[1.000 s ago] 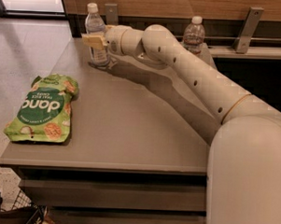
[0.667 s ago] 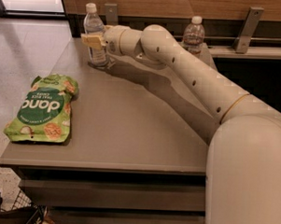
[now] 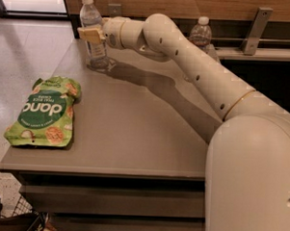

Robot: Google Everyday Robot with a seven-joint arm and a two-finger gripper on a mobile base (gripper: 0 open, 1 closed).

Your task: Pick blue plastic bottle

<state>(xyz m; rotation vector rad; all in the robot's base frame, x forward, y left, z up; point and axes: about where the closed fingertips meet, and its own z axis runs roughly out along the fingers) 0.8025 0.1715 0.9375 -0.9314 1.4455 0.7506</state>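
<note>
The blue plastic bottle (image 3: 93,45) has a white cap and a pale label, and stands at the far left corner of the grey table (image 3: 130,126). My gripper (image 3: 92,35) reaches in from the right and is shut around the bottle's middle. One tan finger (image 3: 89,34) crosses the front of the bottle; the other is hidden behind it. The bottle's base looks to be touching the table or just above it.
A second bottle (image 3: 200,33), clear with a white cap, stands at the back right behind my arm. A green snack bag (image 3: 44,110) lies flat near the table's left edge. A wooden wall and a metal bracket (image 3: 255,30) run along the back.
My gripper has moved a little left and up. The bottle has shifted left and up with it. The snack bag and the second bottle have not moved.
</note>
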